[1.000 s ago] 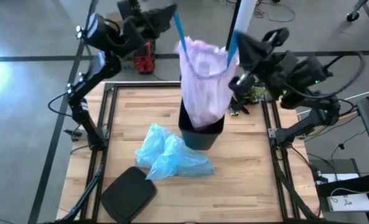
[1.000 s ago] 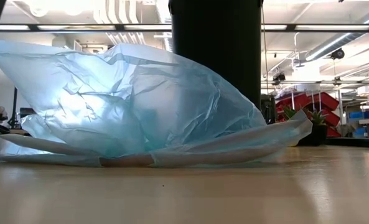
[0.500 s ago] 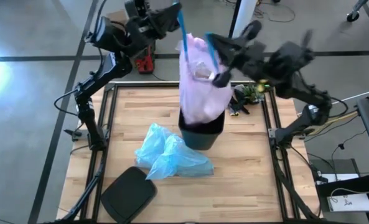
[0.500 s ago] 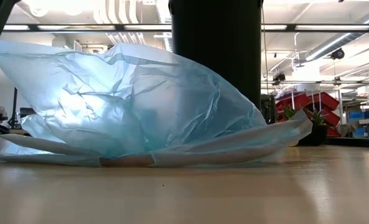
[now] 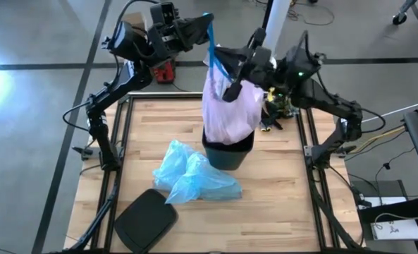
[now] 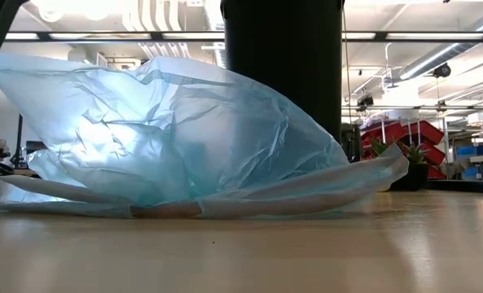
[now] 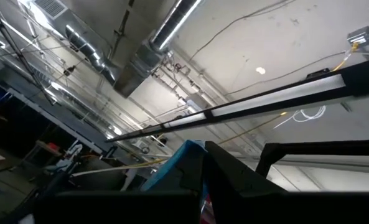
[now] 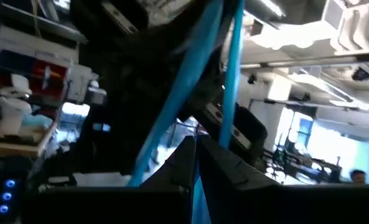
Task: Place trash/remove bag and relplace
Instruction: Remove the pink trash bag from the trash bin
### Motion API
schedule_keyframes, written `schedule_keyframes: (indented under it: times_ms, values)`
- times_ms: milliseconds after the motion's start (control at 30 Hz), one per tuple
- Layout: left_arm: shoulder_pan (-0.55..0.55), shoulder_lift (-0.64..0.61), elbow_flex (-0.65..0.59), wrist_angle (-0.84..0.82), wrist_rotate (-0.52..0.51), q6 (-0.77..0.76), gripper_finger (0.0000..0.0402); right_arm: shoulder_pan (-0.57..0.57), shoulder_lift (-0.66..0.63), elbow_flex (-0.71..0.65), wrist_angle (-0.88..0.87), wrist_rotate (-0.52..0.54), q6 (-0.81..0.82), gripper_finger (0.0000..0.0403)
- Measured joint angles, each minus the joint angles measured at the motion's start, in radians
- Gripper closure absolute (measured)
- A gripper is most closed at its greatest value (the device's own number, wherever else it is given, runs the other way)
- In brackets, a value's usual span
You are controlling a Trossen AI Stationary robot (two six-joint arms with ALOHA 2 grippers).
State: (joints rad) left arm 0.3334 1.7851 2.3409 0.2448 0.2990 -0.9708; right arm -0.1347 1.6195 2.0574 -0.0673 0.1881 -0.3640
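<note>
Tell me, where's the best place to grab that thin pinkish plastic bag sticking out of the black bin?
Probably by the blue drawstring at the top of the pinkish plastic bag, coming from above. Its body is limp and half inside the black bin; both the left claw and right claw grip the drawstring.

from my seat the bag (image 5: 227, 106) reads as thin, translucent pinkish-white plastic, softly creased, with a smooth blue drawstring (image 5: 210, 37) like flat plastic tape. the bin (image 5: 228, 152) under it looks like matt black plastic. the light blue bag (image 5: 192, 173) is crinkled, glossy film; in the low view i see light glowing through it. the table (image 5: 279, 197) is pale wood planks with a satin finish, framed in dark metal rails (image 5: 114, 166). the lid (image 5: 146, 219) looks matt black plastic.
</note>
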Motion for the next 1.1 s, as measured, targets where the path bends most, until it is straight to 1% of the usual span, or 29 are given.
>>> schedule_keyframes:
  times_ms: [67,167,300,533,767,833,900,1000,1100]
  values:
    - [-0.005,0.000,0.000,0.000,0.000,-0.014,0.0401,-0.007,0.014,0.001,-0.047,0.041,0.007,0.0395]
    - [-0.010,-0.002,0.000,0.002,0.001,-0.019,0.0401,-0.023,0.037,-0.003,-0.172,0.093,0.049,0.0394]
    - [-0.009,-0.018,0.002,0.027,0.000,-0.010,0.0402,-0.038,0.033,-0.002,-0.281,0.099,0.104,0.0394]
    - [-0.010,-0.035,0.004,0.051,0.007,0.031,0.0401,-0.027,0.018,-0.004,-0.275,0.092,0.101,0.0394]
    - [-0.009,-0.035,0.004,0.042,0.031,0.094,0.0401,-0.013,-0.087,-0.002,-0.253,0.091,0.092,0.0394]
    - [-0.008,-0.034,0.004,0.041,0.030,0.116,0.0401,-0.012,-0.108,-0.002,-0.257,0.056,0.097,0.0394]
    - [-0.006,-0.034,0.004,0.035,0.026,0.136,0.0402,-0.011,-0.129,-0.003,-0.261,-0.002,0.120,0.0394]
    - [-0.003,-0.033,0.002,0.025,-0.010,0.156,0.0402,-0.012,-0.154,-0.002,-0.279,-0.077,0.164,0.0394]
    - [-0.001,-0.032,0.001,0.023,-0.028,0.194,0.0402,-0.012,-0.162,-0.002,-0.325,-0.099,0.187,0.0394]
